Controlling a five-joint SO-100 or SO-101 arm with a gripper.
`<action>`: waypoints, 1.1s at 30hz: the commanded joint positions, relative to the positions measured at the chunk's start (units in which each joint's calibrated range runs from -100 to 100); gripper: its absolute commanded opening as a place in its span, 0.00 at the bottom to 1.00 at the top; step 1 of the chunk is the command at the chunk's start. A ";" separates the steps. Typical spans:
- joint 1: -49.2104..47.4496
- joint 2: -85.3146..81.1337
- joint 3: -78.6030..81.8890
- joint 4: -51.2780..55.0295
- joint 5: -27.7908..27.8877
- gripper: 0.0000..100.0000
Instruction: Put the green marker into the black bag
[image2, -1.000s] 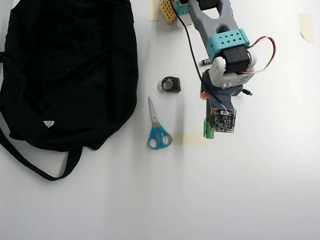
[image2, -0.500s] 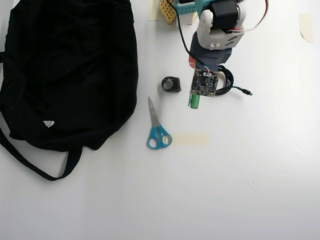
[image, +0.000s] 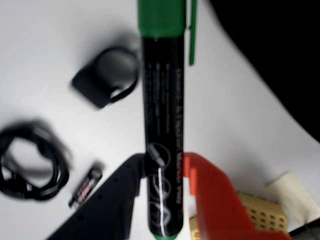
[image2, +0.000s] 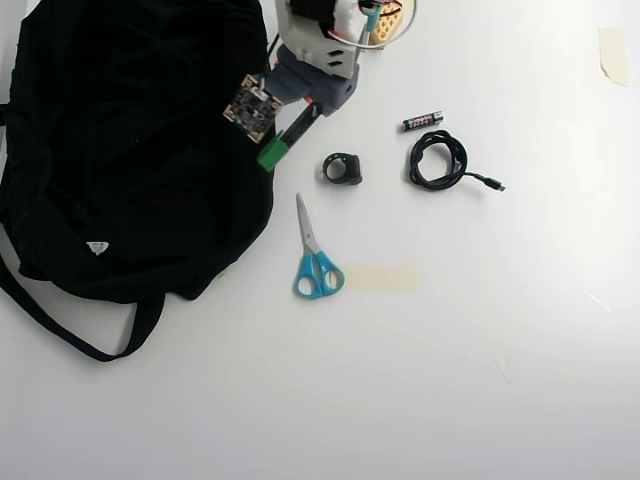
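The green marker (image: 162, 125) has a black barrel with pale print and a green cap. My gripper (image: 165, 175) is shut on its barrel, one black finger and one orange finger (image: 210, 195) either side. In the overhead view the gripper (image2: 300, 115) holds the green marker (image2: 278, 145) in the air at the right edge of the black bag (image2: 130, 150), green cap pointing down-left. The bag is a big soft black backpack with a small white tag and fills the left of that view. In the wrist view the black bag (image: 280, 50) shows at the upper right.
On the white table in the overhead view lie blue-handled scissors (image2: 315, 255), a small black ring-shaped object (image2: 343, 168), a coiled black cable (image2: 438, 160) and a short black battery (image2: 422, 120). The bag's strap (image2: 70, 330) trails at lower left. Tape pieces (image2: 380, 277) mark the table.
The arm has swung left across the table with the marker in its grip, from right of the scissors to the bag's right edge. The cable and battery are uncovered now.
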 joint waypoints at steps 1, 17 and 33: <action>8.87 -2.11 -0.63 0.17 -0.33 0.02; 37.89 6.19 -7.73 -13.70 2.30 0.02; 28.54 22.87 -21.38 -13.44 0.46 0.21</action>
